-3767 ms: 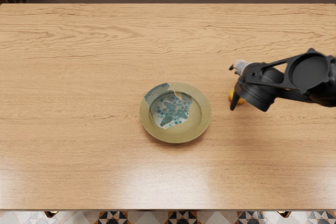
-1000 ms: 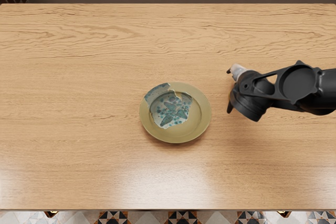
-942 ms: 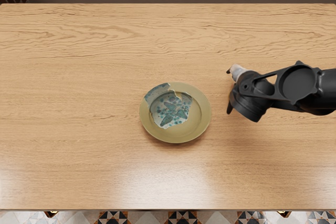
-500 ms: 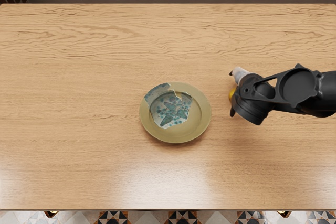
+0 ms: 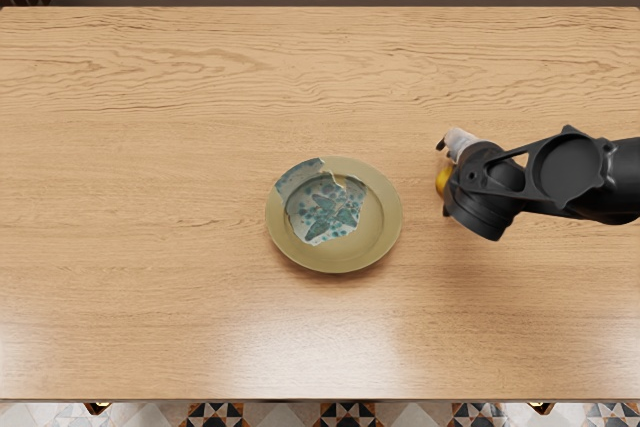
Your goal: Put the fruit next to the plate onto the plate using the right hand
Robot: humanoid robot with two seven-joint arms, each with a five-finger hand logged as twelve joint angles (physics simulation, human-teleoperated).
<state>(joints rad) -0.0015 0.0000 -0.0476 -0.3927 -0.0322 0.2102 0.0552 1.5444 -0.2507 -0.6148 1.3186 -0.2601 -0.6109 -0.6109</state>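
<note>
Only one plate, one fruit, one right hand covering it.

right hand: shifting slightly right vs 1 s ago; arm sitting lower than at start.
fruit: yellow edge peeking out again at hand's left, earlier fully hidden.

Plate olive-gold, teal speckled centre; fruit yellow; right hand black; table wood-grain

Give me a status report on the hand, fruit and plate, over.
Right hand down over fruit, grip not visible; left arm out of view. Fruit a yellow sliver beside plate, not on it. No obstacle seen between them.
</note>
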